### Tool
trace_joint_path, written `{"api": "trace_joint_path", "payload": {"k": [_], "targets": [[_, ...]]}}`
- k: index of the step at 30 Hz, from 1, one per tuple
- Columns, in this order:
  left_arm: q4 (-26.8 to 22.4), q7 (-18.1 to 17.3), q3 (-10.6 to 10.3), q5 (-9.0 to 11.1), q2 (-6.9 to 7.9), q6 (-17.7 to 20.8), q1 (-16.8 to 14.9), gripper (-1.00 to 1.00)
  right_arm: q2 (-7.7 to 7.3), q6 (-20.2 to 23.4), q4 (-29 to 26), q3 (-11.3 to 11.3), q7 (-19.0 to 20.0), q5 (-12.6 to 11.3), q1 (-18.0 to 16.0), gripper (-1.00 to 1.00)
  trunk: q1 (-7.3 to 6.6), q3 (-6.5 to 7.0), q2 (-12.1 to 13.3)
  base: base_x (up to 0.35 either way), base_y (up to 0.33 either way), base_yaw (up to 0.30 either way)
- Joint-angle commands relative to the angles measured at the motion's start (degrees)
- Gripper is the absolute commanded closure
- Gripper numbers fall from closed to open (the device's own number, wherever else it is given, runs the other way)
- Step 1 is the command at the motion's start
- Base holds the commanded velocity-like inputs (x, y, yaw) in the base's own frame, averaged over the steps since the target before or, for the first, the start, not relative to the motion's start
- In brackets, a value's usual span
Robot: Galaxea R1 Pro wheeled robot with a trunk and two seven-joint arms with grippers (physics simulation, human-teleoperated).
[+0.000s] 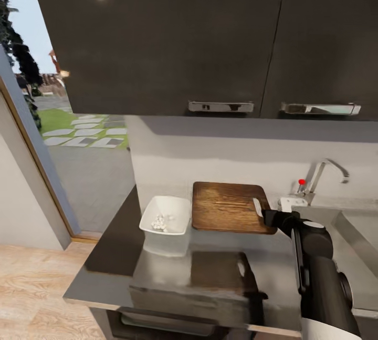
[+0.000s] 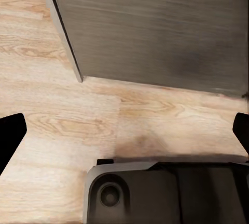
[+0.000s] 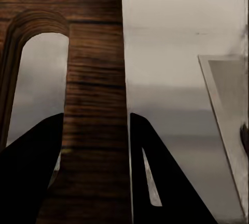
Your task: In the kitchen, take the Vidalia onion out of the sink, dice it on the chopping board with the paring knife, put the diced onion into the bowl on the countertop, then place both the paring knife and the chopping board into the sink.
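The dark brown chopping board (image 1: 226,206) is held up above the glossy countertop (image 1: 115,245) in front of the back wall. My right gripper (image 1: 265,217) is shut on the board's right end, beside its slot handle. In the right wrist view the wooden strip of the board (image 3: 96,78) sits between the two dark fingers (image 3: 31,172). The white bowl (image 1: 178,203) stands just left of the board with small whitish onion bits (image 1: 160,222) inside. The sink (image 1: 362,229) lies to the right. The paring knife is out of view. My left gripper (image 2: 124,130) hangs open over the floor.
A curved chrome tap (image 1: 328,169) with a red knob (image 1: 301,182) stands behind the sink. Dark wall cabinets (image 1: 173,35) hang above the counter. A doorway to a garden (image 1: 79,140) opens at the left, above wooden flooring (image 2: 67,125).
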Motion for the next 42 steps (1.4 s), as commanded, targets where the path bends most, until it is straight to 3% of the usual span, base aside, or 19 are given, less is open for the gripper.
{"api": "trace_joint_path", "payload": {"k": [1, 11, 27, 29, 30, 32, 35, 38, 39, 42], "targets": [[0.0, 0.4, -0.3, 0.4, 0.08, -0.1, 0.0, -1.00, 0.07, 0.2, 0.0, -0.2, 0.6, 0.3, -0.1, 1.00, 0.02, -0.12, -0.1, -0.206, -0.266, 0.000], [0.7, 0.4, -0.3, 0.4, 0.08, -0.1, 0.0, -1.00, 0.16, 0.2, 3.0, -0.6, -1.1, 0.2, -0.1, 1.00, 0.02, -0.09, -0.1, -0.189, -0.272, -0.008], [0.5, 0.4, -0.3, 0.4, 0.08, -0.2, 0.0, -1.00, 0.96, -1.1, 7.0, -0.9, -5.9, 0.2, -0.1, 1.00, 0.02, 0.81, -0.1, -0.075, -0.204, -0.162], [0.5, 0.4, -0.3, 0.4, 0.08, -0.2, 0.0, -1.00, 1.12, -2.7, 7.9, -2.1, -10.6, 0.2, -0.1, 1.00, 0.02, 0.83, -0.1, -0.001, -0.010, -0.024], [0.5, 0.4, -0.3, 0.4, 0.08, -0.2, 0.0, -1.00, 1.40, -3.8, 8.7, -4.3, -15.4, -0.2, -0.1, 1.00, 0.02, 0.84, -0.1, 0.000, -0.004, -0.009], [0.5, 0.4, -0.3, 0.4, 0.08, -0.2, 0.0, -1.00, 2.42, -5.3, 9.2, -6.9, -21.3, -2.5, -0.1, 1.00, 0.02, 0.84, -0.1, 0.000, -0.002, -0.005], [0.5, 0.4, -0.3, 0.4, 0.08, -0.2, 0.0, -1.00, 3.15, -7.9, 9.5, -8.5, -30.2, -9.8, -0.1, 1.00, 0.02, 0.84, -0.1, 0.000, -0.001, -0.002], [0.4, 0.4, -0.3, 0.4, 0.08, -0.2, 0.0, -1.00, 3.15, -11.3, 10.4, -8.9, -43.5, -17.6, -0.1, 1.00, 0.02, 0.84, -0.1, 0.000, 0.000, 0.000], [0.4, 0.4, -0.3, 0.4, 0.08, -0.2, 0.0, -1.00, 3.15, -14.4, 11.4, -8.8, -50.4, -21.4, -0.1, 1.00, 0.02, 0.84, -0.1, 0.000, 0.000, 0.000], [0.3, 0.4, -0.3, 0.4, 0.08, -0.2, 0.0, -1.00, 3.15, -21.4, 12.8, -7.0, -61.8, -28.2, -0.1, 1.00, 0.02, 0.84, -0.1, 0.000, 0.000, 0.000]]}}
